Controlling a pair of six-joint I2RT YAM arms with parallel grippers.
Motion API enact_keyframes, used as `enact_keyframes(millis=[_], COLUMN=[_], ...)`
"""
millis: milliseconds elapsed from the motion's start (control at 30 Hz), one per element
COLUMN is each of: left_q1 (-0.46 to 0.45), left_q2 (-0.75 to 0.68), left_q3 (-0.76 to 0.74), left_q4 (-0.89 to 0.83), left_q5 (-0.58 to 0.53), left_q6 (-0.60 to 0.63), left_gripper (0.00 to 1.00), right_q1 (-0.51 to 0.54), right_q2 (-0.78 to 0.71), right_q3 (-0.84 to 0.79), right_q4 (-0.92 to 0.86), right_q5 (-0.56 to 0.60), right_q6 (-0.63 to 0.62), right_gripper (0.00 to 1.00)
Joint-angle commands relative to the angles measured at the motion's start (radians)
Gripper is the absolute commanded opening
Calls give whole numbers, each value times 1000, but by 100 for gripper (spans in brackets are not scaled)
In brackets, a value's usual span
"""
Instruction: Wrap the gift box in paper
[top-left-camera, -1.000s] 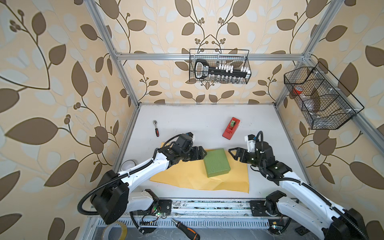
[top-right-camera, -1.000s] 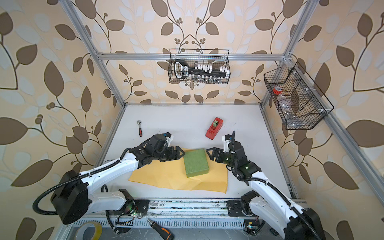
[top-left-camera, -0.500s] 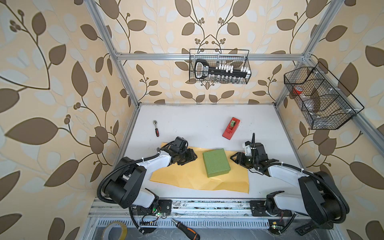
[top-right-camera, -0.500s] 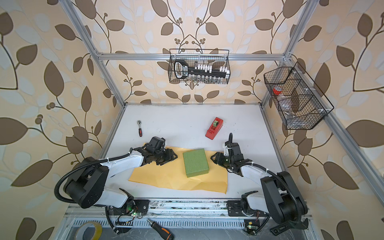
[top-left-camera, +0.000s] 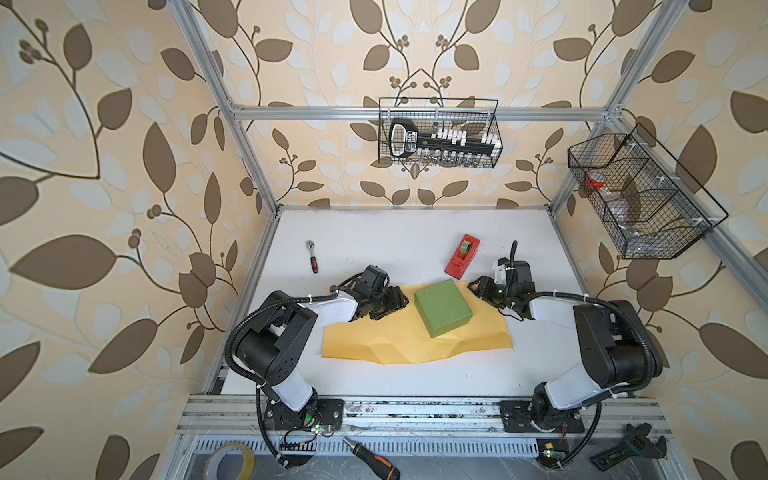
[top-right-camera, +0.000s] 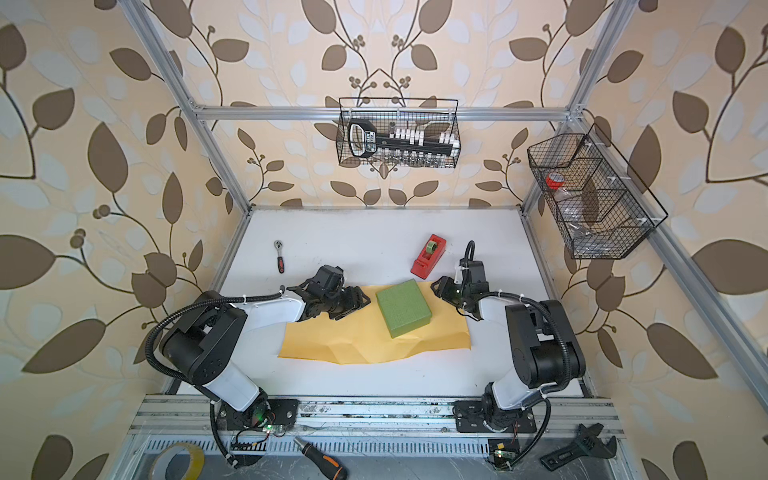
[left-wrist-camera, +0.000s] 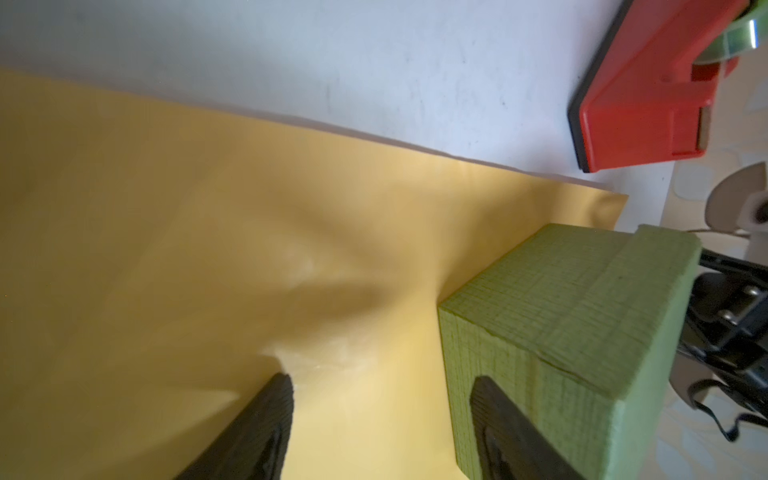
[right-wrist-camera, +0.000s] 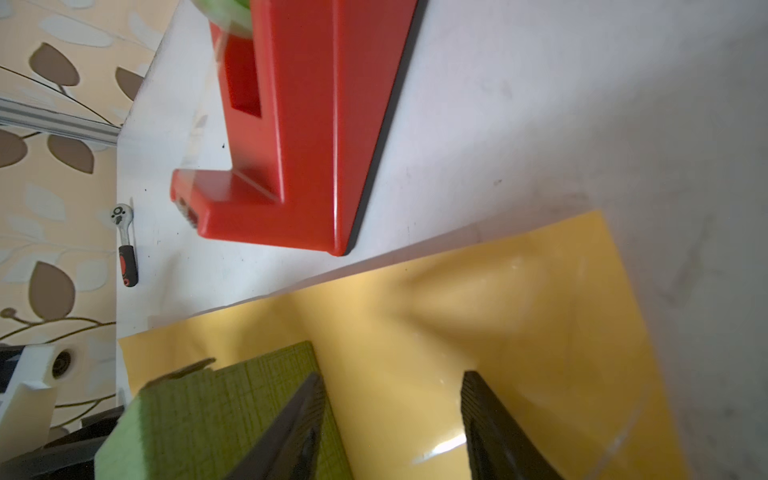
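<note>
— Where do we have the gift box (top-left-camera: 442, 307)?
— We see it lying flat on the paper (top-left-camera: 374, 338), up against the sheet's far edge and turned a little askew. The paper is spread on the white worktop (top-left-camera: 395, 232), pale yellow face up, with creases along its near edge.
— And our left tool (top-left-camera: 394, 300)?
— Low over the paper, just left of the box. In the left wrist view its fingers (left-wrist-camera: 266, 419) stand apart with only paper between them. One finger overlaps the box's side, but we cannot tell whether it touches.
— The right tool (top-left-camera: 478, 286)?
— Near the sheet's far right corner, just right of the box. In the right wrist view its jaws gape too, holding nothing, with paper below the gap.
— Anything else close by?
— The red tape dispenser (top-left-camera: 462, 262) stands just beyond the paper's far edge, and a small ratchet (top-left-camera: 311, 257) lies well off to the left.
</note>
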Motion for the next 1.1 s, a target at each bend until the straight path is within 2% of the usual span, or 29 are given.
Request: enact_keyframes(millis=[0, 67, 167, 400, 467, 633, 833, 967, 1067], left_q1=[-32, -111, -268, -457, -487, -496, -496, -494, -494], left_q2=[-155, -244, -252, -51, 30, 254, 441, 495, 477], left_q3=[-10, -1, 85, 342, 429, 722, 922, 951, 901], left_q4=[-100, -135, -221, -248, -259, -377, -445, -482, -488], left_q5=[-119, -196, -356, -457, -472, -475, -569, -609, -609], left_q6=[45, 124, 267, 668, 743, 759, 756, 793, 805], left_gripper=[74, 78, 85, 88, 86, 79, 77, 77, 78], right_q1=[-1, -2, -7, -43, -51, -66, -85, -87, -87], right_q2=[-102, -155, -210, -193, -175, -169, -203, -219, -221], right_q3=[-6, -49, -108, -176, -195, -231, -275, -290, -294], right_q4=[-133, -155, -163, -142, -113, -96, -76, -75, -77], right_q5=[44, 23, -45, -120, -129, -120, -130, -124, -122], right_q6=[-88, -102, -104, -79, -61, -27, 12, 23, 26], right_gripper=[57, 57, 54, 44, 43, 41, 38, 37, 36])
